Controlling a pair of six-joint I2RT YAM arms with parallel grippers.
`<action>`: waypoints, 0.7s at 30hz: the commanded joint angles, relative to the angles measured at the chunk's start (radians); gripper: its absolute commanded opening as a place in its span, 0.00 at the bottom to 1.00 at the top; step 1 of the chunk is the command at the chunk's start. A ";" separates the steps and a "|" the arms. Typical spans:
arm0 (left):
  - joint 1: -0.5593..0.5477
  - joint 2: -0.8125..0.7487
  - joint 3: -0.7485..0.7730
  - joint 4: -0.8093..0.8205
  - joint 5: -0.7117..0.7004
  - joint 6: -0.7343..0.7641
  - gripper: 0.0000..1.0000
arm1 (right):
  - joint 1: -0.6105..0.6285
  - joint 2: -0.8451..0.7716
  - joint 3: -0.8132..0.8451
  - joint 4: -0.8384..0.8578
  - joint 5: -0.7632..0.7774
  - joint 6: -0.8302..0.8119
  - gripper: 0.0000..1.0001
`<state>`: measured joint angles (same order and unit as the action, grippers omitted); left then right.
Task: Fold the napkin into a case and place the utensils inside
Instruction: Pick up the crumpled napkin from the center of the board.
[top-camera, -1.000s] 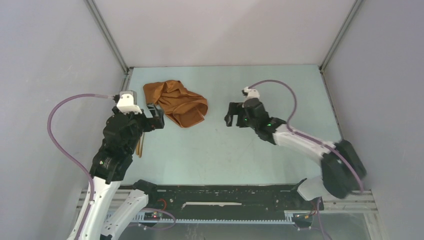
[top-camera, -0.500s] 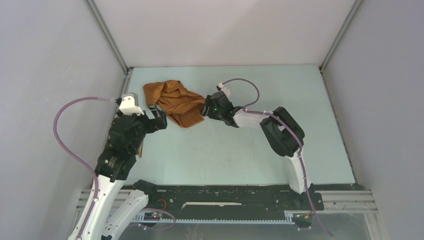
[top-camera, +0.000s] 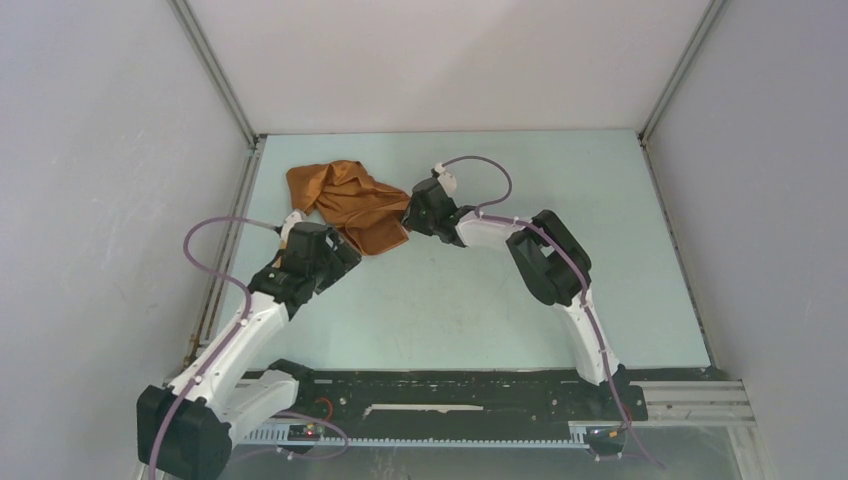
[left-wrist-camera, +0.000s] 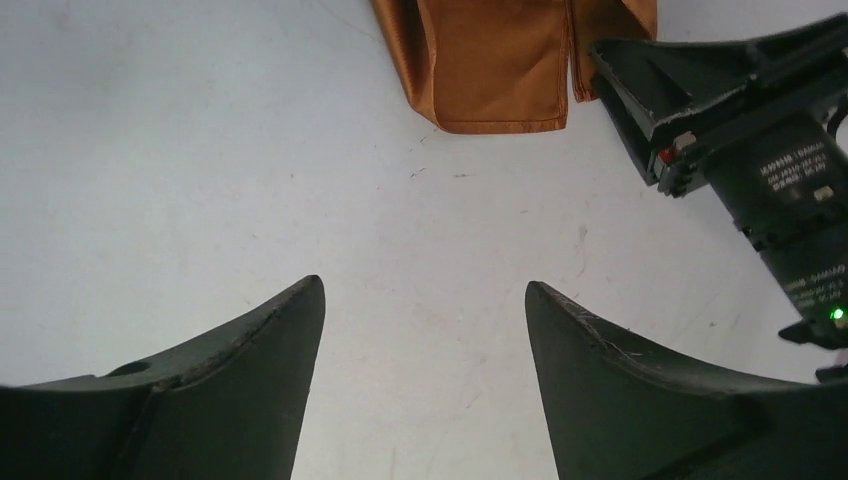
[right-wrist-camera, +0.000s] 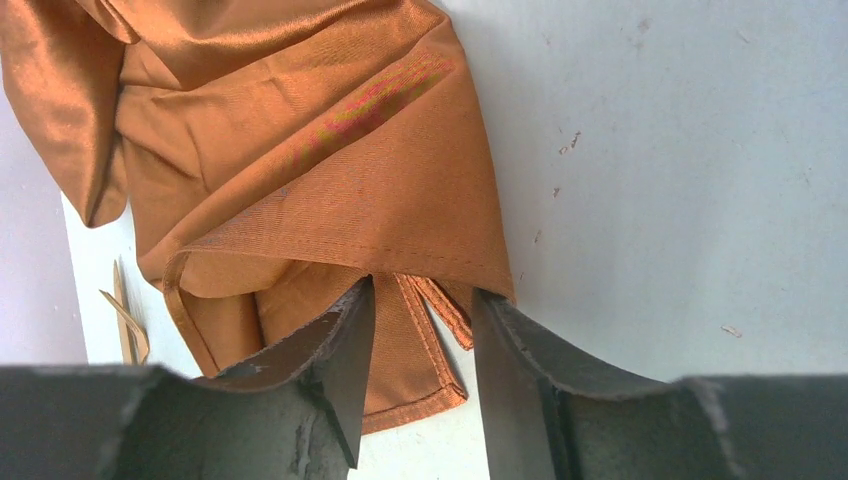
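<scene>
The rust-orange napkin lies crumpled at the table's back left. My right gripper is at its right edge. In the right wrist view its fingertips are slid in under a hemmed fold of the napkin, straddling loose cloth layers. A gap still shows between the jaws, so the right gripper is open and not pinching. My left gripper is open over bare table, just short of the napkin's near corner. Thin wooden utensils peek out beyond the napkin's left side.
The left side wall and its metal rail run close beside the left arm. The right arm's wrist sits close to the right of the left gripper's view. The left arm's purple cable loops above it.
The right arm swung left to the napkin's edge and its jaws narrowed around the cloth. The left arm dropped and reached right toward the napkin's near corner, its jaws narrowing slightly.
</scene>
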<state>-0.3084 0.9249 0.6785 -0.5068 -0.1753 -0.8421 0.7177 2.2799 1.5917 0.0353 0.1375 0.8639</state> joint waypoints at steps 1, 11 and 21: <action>-0.010 0.048 0.004 0.032 -0.012 -0.161 0.80 | -0.006 -0.051 -0.040 -0.045 0.008 0.006 0.51; -0.012 0.191 0.012 0.090 -0.017 -0.217 0.74 | -0.084 -0.096 -0.137 -0.058 -0.170 -0.075 0.61; -0.012 0.132 -0.031 0.099 -0.025 -0.171 0.72 | -0.128 -0.143 -0.187 -0.046 -0.313 -0.206 0.67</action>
<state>-0.3149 1.1072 0.6674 -0.4274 -0.1776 -1.0290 0.5961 2.1979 1.4700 0.0593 -0.1360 0.7803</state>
